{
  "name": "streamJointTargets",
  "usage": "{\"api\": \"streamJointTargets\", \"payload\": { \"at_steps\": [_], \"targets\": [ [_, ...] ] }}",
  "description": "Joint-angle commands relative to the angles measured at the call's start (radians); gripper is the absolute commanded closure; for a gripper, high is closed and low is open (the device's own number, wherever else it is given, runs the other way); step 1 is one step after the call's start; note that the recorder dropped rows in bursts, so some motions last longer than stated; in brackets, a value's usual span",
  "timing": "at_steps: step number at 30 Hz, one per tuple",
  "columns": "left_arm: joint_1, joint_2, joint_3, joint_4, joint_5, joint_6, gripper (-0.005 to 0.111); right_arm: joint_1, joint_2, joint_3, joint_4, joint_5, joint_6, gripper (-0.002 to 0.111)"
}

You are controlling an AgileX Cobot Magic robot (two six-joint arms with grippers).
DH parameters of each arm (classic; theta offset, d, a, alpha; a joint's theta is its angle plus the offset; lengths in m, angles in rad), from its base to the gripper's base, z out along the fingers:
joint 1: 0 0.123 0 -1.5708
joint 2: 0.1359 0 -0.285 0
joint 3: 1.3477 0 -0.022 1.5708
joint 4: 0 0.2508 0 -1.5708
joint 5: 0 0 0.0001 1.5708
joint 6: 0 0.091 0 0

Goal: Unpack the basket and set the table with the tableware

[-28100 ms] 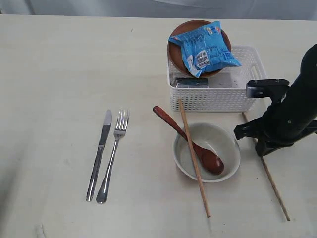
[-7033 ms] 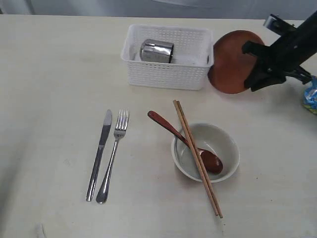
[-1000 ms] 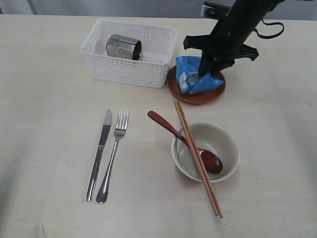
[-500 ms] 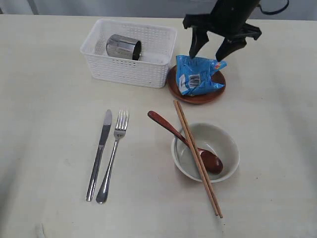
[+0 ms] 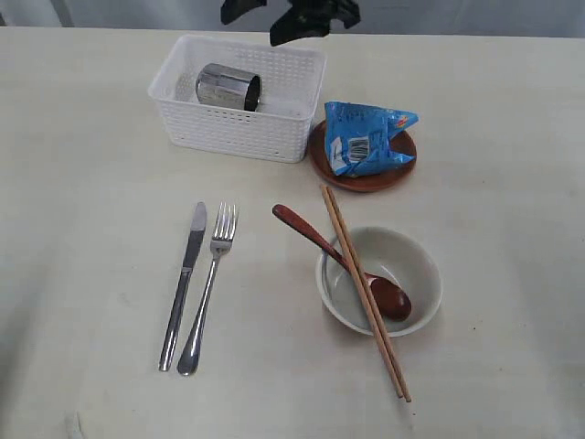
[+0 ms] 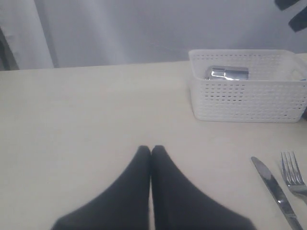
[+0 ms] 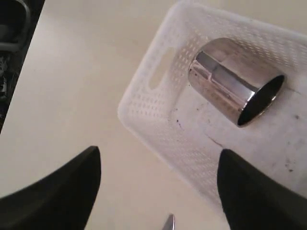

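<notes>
Closest to the camera, the wooden chopsticks (image 5: 366,294) lie side by side across the pale grey-green bowl (image 5: 419,267), near tips down on the cream table (image 5: 91,183). The red-brown spoon (image 5: 315,236) has its head down in the bowl and its handle sticking out over the rim toward the fork. Left of the bowl and well apart from it, the steel knife (image 5: 184,285) and fork (image 5: 209,291) lie parallel, knife on the outside, handles toward the near edge.

Further back there's the round brown plate (image 5: 364,180) with the blue snack packet (image 5: 367,137) sitting on it. Just beside it on the left is the white lattice basket (image 5: 239,133), and the little steel cup (image 5: 228,87) is lying on its side inside.

My left gripper (image 6: 150,150) is clamped tight with nothing in it, high over bare table, basket well beyond it. It doesn't touch the surface.

My right gripper (image 7: 158,155) is up over the far side of the basket, fingers (image 7: 62,191) spread wide, empty, not touching anything, with the cup below it
</notes>
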Motion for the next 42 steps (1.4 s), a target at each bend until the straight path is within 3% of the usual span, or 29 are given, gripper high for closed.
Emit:
{"api": "streamJointTargets", "payload": {
  "at_steps": [1, 16, 32, 35, 40, 42],
  "targets": [
    [0.003, -0.003, 0.004, -0.005, -0.002, 0.004, 0.107, 0.025, 0.084, -0.002, 0.048, -0.086, -0.027, 0.043],
    [0.003, -0.003, 0.004, -0.005, -0.002, 0.004, 0.107, 0.035, 0.215, -0.002, 0.105, -0.302, -0.045, 0.043],
    [0.003, -0.003, 0.004, -0.005, -0.002, 0.004, 0.107, 0.031, 0.264, -0.029, 0.089, -0.257, -0.033, 0.043],
    [0.003, -0.003, 0.004, -0.005, -0.002, 0.004, 0.107, 0.029, 0.264, -0.055, 0.062, -0.227, -0.033, 0.05],
    [0.003, -0.003, 0.004, -0.005, -0.002, 0.004, 0.107, 0.029, 0.264, -0.103, -0.061, -0.182, 0.003, 0.075],
    [0.003, -0.003, 0.004, -0.005, -0.002, 0.004, 0.107, 0.029, 0.264, -0.112, -0.104, -0.179, 0.041, 0.079]
  ]
}}
